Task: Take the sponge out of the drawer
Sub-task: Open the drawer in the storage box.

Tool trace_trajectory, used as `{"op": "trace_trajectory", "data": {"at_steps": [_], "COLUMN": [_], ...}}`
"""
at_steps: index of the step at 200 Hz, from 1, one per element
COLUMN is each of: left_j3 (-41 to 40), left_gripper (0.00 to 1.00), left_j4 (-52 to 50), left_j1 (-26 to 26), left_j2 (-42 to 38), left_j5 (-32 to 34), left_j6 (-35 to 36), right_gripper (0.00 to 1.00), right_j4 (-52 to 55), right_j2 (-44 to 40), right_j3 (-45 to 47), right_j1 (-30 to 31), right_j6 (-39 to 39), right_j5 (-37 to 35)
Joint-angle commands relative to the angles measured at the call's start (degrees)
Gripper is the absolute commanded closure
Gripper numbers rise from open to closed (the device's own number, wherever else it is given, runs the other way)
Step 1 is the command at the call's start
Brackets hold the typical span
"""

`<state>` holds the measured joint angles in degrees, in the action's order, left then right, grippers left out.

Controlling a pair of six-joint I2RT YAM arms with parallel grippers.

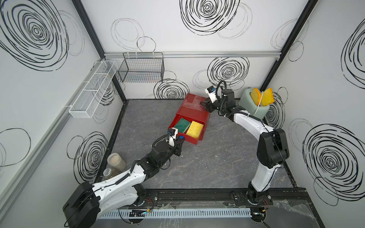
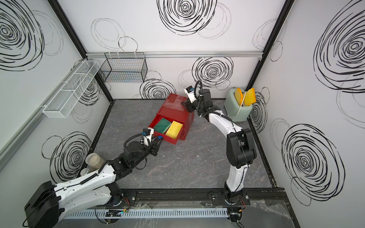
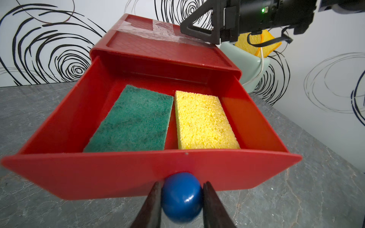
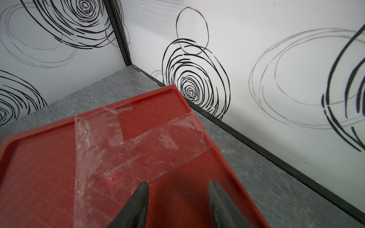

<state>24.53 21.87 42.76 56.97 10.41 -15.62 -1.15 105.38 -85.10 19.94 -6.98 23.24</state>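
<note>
The red drawer (image 3: 98,173) stands pulled out of its red cabinet (image 1: 194,107) in the middle of the table. Two sponges lie flat in it side by side, a green-topped sponge (image 3: 134,122) (image 1: 182,125) and a yellow sponge (image 3: 203,120) (image 1: 195,129). My left gripper (image 3: 182,182) (image 1: 180,138) is shut on the blue knob (image 3: 181,197) of the drawer front. My right gripper (image 4: 178,184) (image 1: 203,103) is open, its fingertips on the taped top of the cabinet (image 4: 59,158), holding nothing.
A mint-green toaster (image 1: 254,104) with yellow bread slices stands at the back right, close behind the right arm. Two jars (image 1: 116,160) sit at the table's left edge by the left arm. A black wire basket (image 1: 141,68) and a white mesh shelf (image 1: 92,92) hang on the walls.
</note>
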Motion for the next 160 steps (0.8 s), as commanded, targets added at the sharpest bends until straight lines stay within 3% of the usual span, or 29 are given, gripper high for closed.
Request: {"op": "trace_trajectory", "data": {"at_steps": [1, 52, 97, 160], "left_j3": [-0.80, 0.86, 0.18, -1.15], "left_gripper": [0.72, 0.59, 0.58, 0.54], "left_j4": [1.49, 3.01, 2.76, 2.65], "left_j1": [-0.47, -0.59, -0.91, -0.93], "left_j2": [2.15, 2.99, 1.95, 0.69], "left_j5": [3.79, 4.09, 4.04, 4.37], "left_j6": [1.02, 2.28, 1.87, 1.49], "right_gripper": [0.49, 0.48, 0.43, 0.36], "right_j4": [10.71, 12.31, 12.17, 24.13], "right_j2": [3.48, 2.56, -2.19, -7.32], "right_j3": [0.99, -0.82, -3.64, -10.50], "right_j1": [-0.34, -0.19, 2.14, 13.33], "right_j6": [0.15, -0.96, -3.65, -19.89], "right_j5": [-1.29, -1.54, -1.58, -6.05]}}
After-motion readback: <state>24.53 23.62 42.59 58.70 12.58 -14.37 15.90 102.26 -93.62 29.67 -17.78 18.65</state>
